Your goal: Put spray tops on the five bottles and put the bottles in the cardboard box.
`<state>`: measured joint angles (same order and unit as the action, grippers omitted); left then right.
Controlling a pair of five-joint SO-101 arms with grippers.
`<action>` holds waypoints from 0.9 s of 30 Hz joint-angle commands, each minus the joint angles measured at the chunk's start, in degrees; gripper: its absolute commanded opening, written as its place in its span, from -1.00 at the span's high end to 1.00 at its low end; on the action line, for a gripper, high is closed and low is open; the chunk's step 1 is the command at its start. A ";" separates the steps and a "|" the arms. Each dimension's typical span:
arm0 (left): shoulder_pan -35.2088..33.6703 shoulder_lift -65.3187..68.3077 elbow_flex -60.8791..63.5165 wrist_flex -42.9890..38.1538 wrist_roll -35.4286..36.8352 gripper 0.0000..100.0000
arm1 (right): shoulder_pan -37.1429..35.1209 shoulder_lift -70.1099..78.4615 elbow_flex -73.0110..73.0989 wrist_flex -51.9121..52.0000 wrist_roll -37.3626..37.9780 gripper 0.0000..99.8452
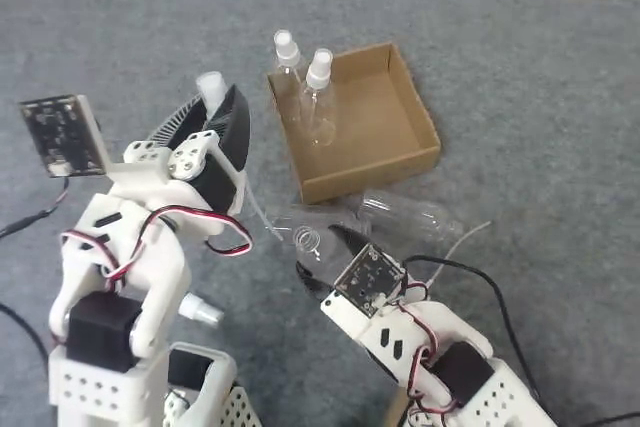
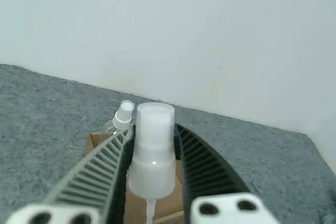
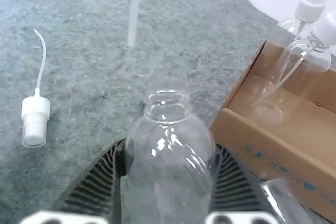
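Left gripper (image 2: 152, 129) jaws pinch a spray top (image 2: 153, 153). Right gripper (image 3: 168, 153) jaws clamp an uncapped clear bottle (image 3: 167, 106). Two capped bottles (image 1: 305, 87) stand in the cardboard box (image 1: 400, 159), high view upper centre.

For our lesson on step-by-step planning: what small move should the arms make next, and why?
Probably move the left gripper so that its spray top feeds its tube into the open neck of the bottle in the right gripper. The top is held apart from that neck, which is bare. Two capped bottles stand in the cardboard box.
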<state>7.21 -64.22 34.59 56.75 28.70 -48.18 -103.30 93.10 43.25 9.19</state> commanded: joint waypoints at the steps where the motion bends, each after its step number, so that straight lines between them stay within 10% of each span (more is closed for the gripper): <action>1: 2.11 -3.16 -0.48 1.41 0.70 0.98 | -0.57 -0.66 -0.97 -1.27 1.49 0.88; 27: 3.60 -24.70 17.98 -7.91 -4.22 0.98 | -3.74 -0.66 -0.70 -1.19 1.41 0.88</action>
<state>10.64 -86.64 51.82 51.21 25.80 -51.25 -103.30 93.10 43.25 9.71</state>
